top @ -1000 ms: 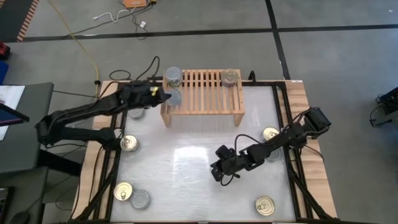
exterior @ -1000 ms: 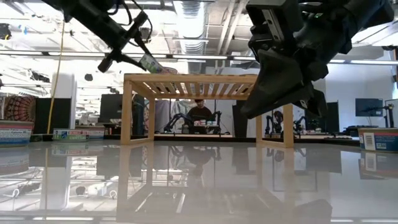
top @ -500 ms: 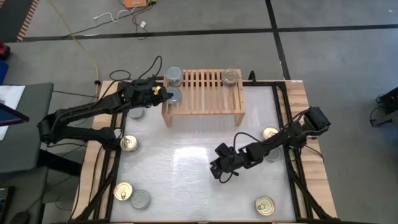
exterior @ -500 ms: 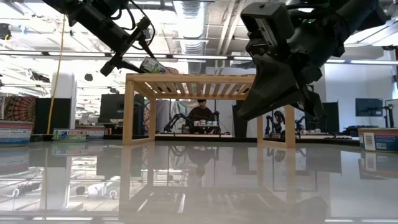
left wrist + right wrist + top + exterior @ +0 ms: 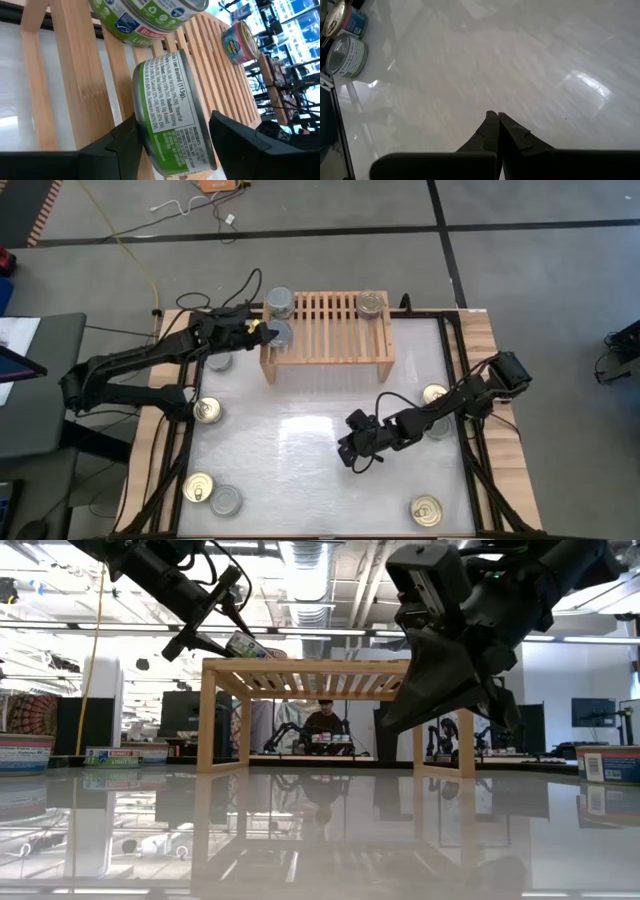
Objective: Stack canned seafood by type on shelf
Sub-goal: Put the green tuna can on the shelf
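**Left gripper at a green-labelled tin on the shelf's left end**

The shelf [image 5: 326,330] is a light-wood rack with a slatted top and solid side legs, standing at the far edge of the white table [image 5: 300,440]. Three tins rest on it. At its left end a green-labelled tin [image 5: 172,112] lies on the slats, silver top up in the high view; its side carries small white print. The fingers [image 5: 240,137] of the left gripper [image 5: 262,331] stand on either side of this tin, spread slightly wider than it; whether they press on it cannot be told. Just behind it sits a second green-labelled tin [image 5: 150,17], silver-topped [image 5: 279,302]. At the shelf's right end stands a pink-and-blue tin [image 5: 239,40], its top gold [image 5: 370,303].

The other tins lie on the table. On the left side: a silver one [image 5: 219,360] beside the left arm, a gold-lidded one [image 5: 207,410], and near the front corner a gold one [image 5: 198,487] touching a silver one [image 5: 227,501]. On the right side: a gold tin [image 5: 435,394] beside the right arm and another [image 5: 425,510] near the front edge.

The right gripper [image 5: 495,127] hangs low over the bare table centre, fingers pressed together, holding nothing.
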Controlling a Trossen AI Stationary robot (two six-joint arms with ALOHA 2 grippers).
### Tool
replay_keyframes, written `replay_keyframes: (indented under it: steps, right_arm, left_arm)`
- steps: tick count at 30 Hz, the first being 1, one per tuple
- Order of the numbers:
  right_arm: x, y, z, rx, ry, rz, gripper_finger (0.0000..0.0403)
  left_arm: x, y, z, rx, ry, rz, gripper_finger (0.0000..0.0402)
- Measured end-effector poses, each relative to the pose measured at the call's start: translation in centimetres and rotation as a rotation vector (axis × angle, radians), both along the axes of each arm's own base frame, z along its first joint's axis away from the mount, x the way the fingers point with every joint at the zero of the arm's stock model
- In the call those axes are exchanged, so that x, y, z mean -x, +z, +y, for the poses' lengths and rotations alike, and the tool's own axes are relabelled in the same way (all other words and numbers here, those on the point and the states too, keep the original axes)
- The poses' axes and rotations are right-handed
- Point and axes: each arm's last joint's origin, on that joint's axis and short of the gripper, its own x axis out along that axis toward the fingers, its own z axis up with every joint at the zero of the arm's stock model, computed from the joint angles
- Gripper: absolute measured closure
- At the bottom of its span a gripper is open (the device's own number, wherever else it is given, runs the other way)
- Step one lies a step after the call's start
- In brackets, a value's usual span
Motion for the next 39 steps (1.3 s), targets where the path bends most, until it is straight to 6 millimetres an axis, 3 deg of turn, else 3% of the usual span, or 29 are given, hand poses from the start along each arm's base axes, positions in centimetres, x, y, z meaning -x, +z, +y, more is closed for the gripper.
replay_keyframes:
  steps: [7,15,26,35,39]
  right_arm:
    - [0.0,0.0,0.0,-0.004,-0.003,0.0,0.0376]
    - [0.0,0.0,0.0,-0.011,-0.009,-0.001,0.0376]
    - [0.0,0.0,0.0,-0.026,-0.022,-0.005,0.0376]
    - [-0.1,0.1,0.1,-0.046,-0.034,-0.017,0.0376]
    - [-0.1,0.1,0.1,-0.05,-0.037,-0.02,0.0376]
  left_arm:
    - [-0.2,-0.1,-0.1,-0.019,-0.074,0.02,0.0188]
    - [-0.1,0.4,0.1,-0.091,-0.044,0.008,0.0187]
    - [-0.1,0.2,-0.1,-0.053,-0.104,0.005,0.0187]
    - [0.5,0.6,0.0,-0.102,-0.029,0.022,0.0187]
    - [0.3,1.0,-0.2,-0.095,-0.127,-0.03,0.0187]
